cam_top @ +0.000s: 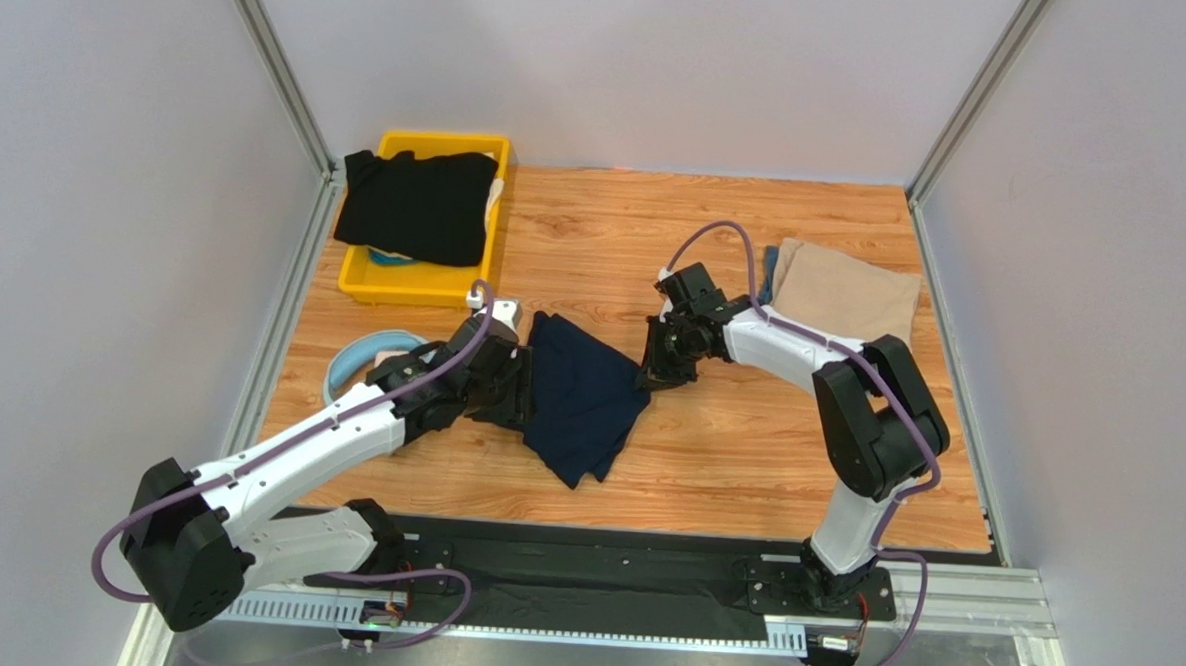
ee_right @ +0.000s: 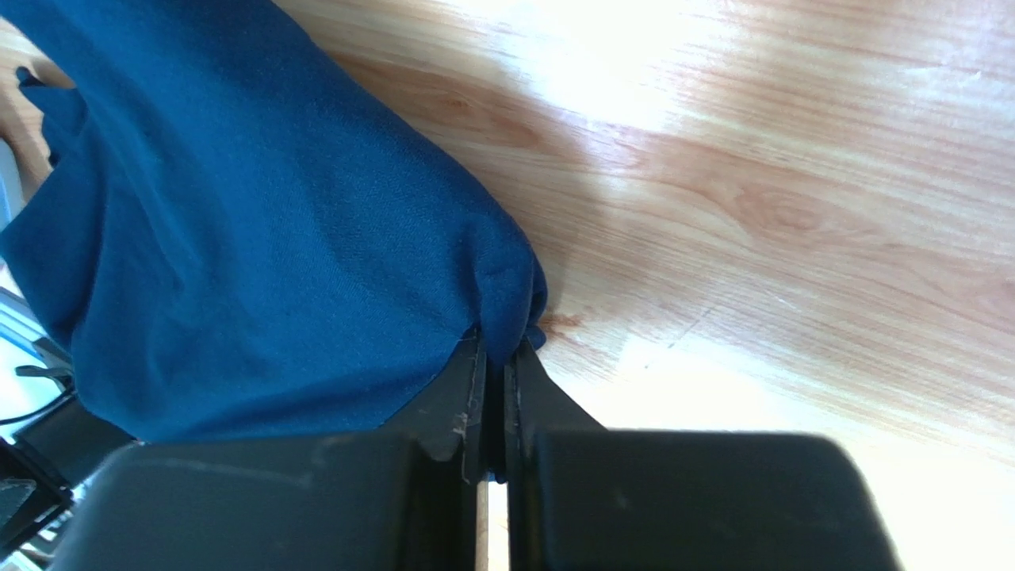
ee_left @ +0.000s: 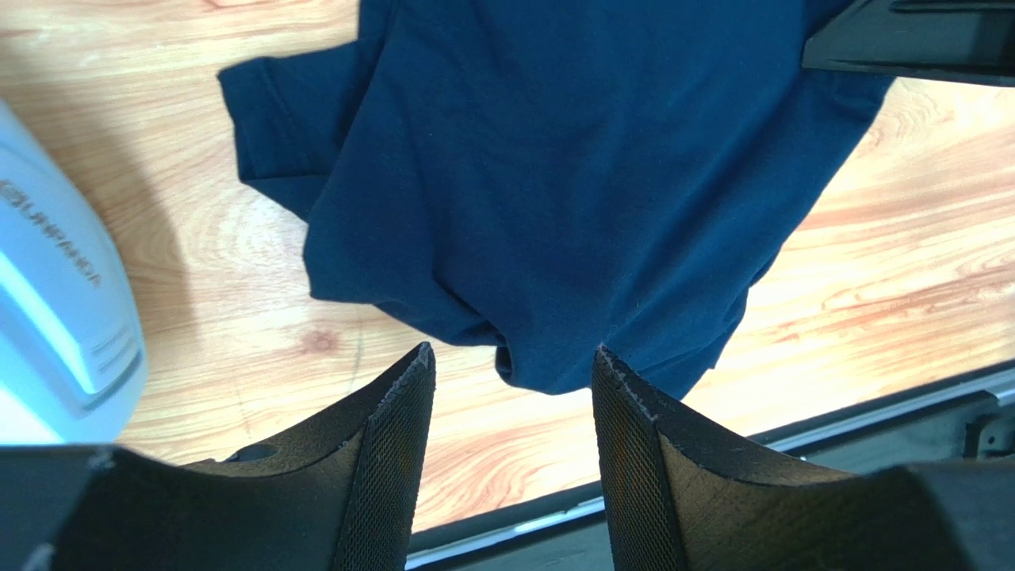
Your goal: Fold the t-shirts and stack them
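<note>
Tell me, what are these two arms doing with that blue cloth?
Two robot arms are folding t-shirts. The right gripper is pinched shut on an edge of the navy t-shirt, which lies rumpled mid-table. The left gripper is open at the shirt's other side, holding nothing. A tan t-shirt lies at the far right, and a black t-shirt is draped over the yellow bin.

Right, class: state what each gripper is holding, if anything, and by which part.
The right gripper is shut on the navy t-shirt, pinching a bunched fold at its edge. The left gripper is open, holding nothing.
</note>
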`<state>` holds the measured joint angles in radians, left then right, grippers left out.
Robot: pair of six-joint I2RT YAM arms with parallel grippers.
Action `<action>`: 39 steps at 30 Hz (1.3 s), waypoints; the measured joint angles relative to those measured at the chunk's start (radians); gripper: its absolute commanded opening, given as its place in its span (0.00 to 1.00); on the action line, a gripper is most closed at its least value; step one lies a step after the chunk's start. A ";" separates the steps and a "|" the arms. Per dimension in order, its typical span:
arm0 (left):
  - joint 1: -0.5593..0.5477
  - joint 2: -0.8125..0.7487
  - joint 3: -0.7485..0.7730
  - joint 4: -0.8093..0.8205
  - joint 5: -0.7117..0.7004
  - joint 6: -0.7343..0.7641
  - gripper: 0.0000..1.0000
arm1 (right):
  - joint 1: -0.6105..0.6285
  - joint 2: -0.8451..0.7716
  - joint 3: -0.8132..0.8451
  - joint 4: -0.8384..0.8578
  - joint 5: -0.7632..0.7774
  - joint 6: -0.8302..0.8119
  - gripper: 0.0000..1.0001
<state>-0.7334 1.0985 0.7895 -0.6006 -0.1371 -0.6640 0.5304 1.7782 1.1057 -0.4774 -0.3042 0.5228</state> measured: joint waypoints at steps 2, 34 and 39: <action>0.000 -0.014 -0.002 -0.005 -0.013 0.000 0.58 | 0.003 0.000 0.017 -0.014 0.013 -0.007 0.00; 0.206 -0.141 0.024 -0.167 -0.183 0.034 0.57 | -0.033 -0.489 0.044 -0.282 -0.066 -0.107 0.17; 0.206 -0.097 0.082 -0.166 -0.151 0.045 0.57 | -0.029 -0.415 -0.224 -0.297 -0.063 -0.074 0.02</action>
<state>-0.5274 1.0016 0.8715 -0.7662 -0.2882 -0.6189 0.5018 1.3636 0.8814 -0.7742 -0.3676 0.4488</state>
